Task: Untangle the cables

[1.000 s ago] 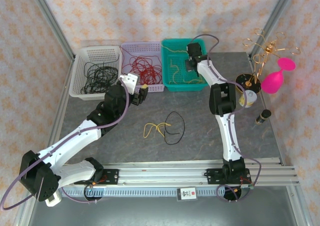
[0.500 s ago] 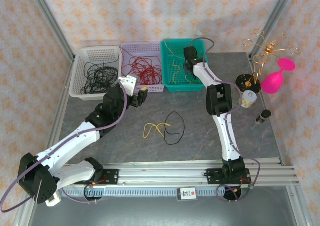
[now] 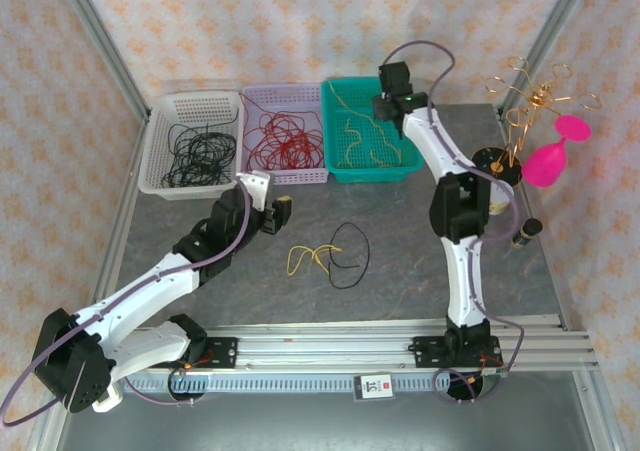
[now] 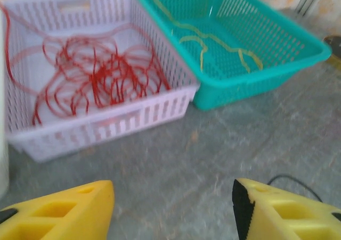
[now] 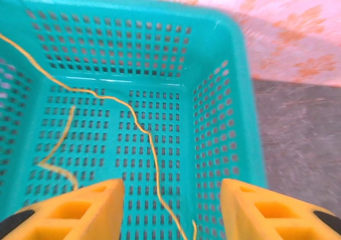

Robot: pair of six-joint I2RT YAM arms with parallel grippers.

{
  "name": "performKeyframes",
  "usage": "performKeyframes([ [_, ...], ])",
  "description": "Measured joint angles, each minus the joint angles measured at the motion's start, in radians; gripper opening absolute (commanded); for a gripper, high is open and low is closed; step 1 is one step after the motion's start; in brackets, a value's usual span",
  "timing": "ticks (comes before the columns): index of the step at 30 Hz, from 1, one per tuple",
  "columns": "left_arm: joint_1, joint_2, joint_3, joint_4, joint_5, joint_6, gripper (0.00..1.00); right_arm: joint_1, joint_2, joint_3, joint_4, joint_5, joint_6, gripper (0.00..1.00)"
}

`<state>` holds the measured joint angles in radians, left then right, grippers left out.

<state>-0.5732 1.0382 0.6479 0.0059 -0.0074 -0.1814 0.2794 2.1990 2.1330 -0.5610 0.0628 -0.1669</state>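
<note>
A yellow loop (image 3: 305,258) and a black loop (image 3: 351,255) are lying crossed in a small tangle (image 3: 330,255) on the grey table (image 3: 400,271), between the two arms. The left gripper (image 3: 274,199) is hovering just in front of the lavender basket (image 3: 322,174), where red cables (image 3: 283,137) are piled. Its yellow fingers (image 4: 64,210) are standing wide apart with nothing between them. The tangle is lying near it, to its right and closer to the bases, and a sliver of the black loop (image 4: 290,180) is showing beside one fingertip. The right gripper (image 3: 388,116) is hanging over the teal basket (image 3: 372,174), well apart from the tangle, with its fingers (image 5: 74,210) likewise spread. A yellow cable (image 5: 152,149) on the basket floor is running between them, though through the blur it is hard to tell whether it is touching either finger. Black cables (image 3: 195,149) are sitting in the white basket (image 3: 160,186).
</note>
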Motion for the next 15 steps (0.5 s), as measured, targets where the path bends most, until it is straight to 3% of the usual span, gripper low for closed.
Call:
performKeyframes([
  [6, -0.079, 0.039, -0.104, -0.075, 0.028, -0.181, 0.48, 0.035, -0.395, -0.422, 0.170, -0.064, 0.067, 0.50],
  [10, -0.097, 0.130, -0.113, -0.098, 0.064, -0.196, 0.47, 0.063, -0.565, -0.662, 0.261, -0.115, 0.117, 0.49],
  [15, -0.097, 0.245, -0.108, -0.106, 0.103, -0.183, 0.51, 0.064, -0.637, -0.829, 0.290, -0.150, 0.162, 0.49],
])
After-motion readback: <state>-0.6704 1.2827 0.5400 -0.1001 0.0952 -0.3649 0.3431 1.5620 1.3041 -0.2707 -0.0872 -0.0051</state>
